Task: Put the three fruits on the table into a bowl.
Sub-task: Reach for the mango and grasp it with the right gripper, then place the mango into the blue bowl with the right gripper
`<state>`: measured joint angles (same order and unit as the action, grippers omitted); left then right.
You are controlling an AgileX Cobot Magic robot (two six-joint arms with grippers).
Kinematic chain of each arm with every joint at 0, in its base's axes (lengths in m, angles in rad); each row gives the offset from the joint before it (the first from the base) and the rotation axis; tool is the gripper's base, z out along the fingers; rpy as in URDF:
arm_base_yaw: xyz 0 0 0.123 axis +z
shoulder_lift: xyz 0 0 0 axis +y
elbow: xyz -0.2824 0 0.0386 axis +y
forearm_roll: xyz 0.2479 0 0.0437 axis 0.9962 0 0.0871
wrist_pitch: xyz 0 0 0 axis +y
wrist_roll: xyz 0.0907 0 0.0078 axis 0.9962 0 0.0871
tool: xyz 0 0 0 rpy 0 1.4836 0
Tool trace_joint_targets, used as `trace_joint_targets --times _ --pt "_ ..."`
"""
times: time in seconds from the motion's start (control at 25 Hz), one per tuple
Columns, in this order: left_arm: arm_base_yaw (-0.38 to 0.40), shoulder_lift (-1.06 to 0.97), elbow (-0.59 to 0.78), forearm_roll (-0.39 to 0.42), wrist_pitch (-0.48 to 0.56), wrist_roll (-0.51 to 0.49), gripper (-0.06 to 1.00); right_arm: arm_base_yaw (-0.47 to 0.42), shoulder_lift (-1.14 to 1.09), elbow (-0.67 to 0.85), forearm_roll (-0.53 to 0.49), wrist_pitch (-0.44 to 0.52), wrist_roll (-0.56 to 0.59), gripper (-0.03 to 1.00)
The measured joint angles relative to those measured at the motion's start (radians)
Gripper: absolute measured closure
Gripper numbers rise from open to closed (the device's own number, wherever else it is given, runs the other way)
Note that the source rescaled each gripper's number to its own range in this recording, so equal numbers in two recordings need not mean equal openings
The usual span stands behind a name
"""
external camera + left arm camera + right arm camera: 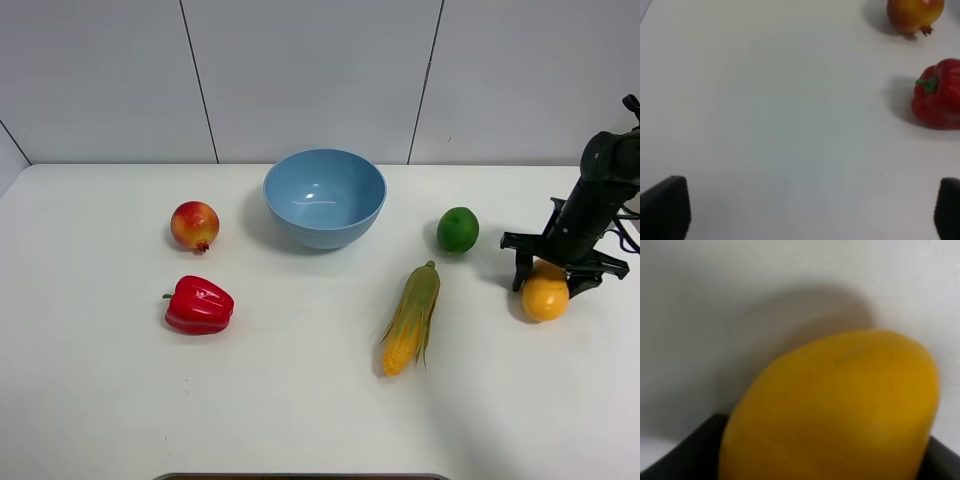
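Note:
The blue bowl (325, 197) stands at the back middle of the white table (300, 400). The red-and-yellow pomegranate (195, 226) lies left of it and also shows in the left wrist view (915, 14). The green lime (458, 230) lies right of the bowl. The orange-yellow mango (546, 296) rests on the table at the far right. My right gripper (550, 283) is lowered over the mango with its jaws open on either side; the mango (835, 405) fills the right wrist view. My left gripper (805, 215) is open and empty above bare table, left of the pomegranate.
A red bell pepper (199, 305) lies in front of the pomegranate and also shows in the left wrist view (939, 95). A corn cob with green husk (412, 318) lies in front of the lime, between the bowl and the mango.

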<state>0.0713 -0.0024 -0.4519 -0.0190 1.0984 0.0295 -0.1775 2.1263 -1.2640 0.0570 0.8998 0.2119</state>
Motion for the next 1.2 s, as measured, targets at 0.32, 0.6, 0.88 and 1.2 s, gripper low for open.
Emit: trace_joint_targets --times 0.32,0.6,0.88,1.2 --pt "0.000 0.000 0.000 0.000 0.000 0.000 -0.06 0.000 0.000 0.000 0.000 0.003 0.000 0.96" --pt "0.000 0.000 0.000 0.000 0.000 0.000 -0.06 0.000 0.000 0.000 0.000 0.003 0.000 0.96" --pt "0.000 0.000 0.000 0.000 0.000 0.000 -0.06 0.000 0.000 0.000 0.000 0.003 0.000 0.96" --pt "0.000 0.000 0.000 0.000 0.000 0.000 -0.06 0.000 -0.001 0.000 0.000 0.004 0.000 0.96"
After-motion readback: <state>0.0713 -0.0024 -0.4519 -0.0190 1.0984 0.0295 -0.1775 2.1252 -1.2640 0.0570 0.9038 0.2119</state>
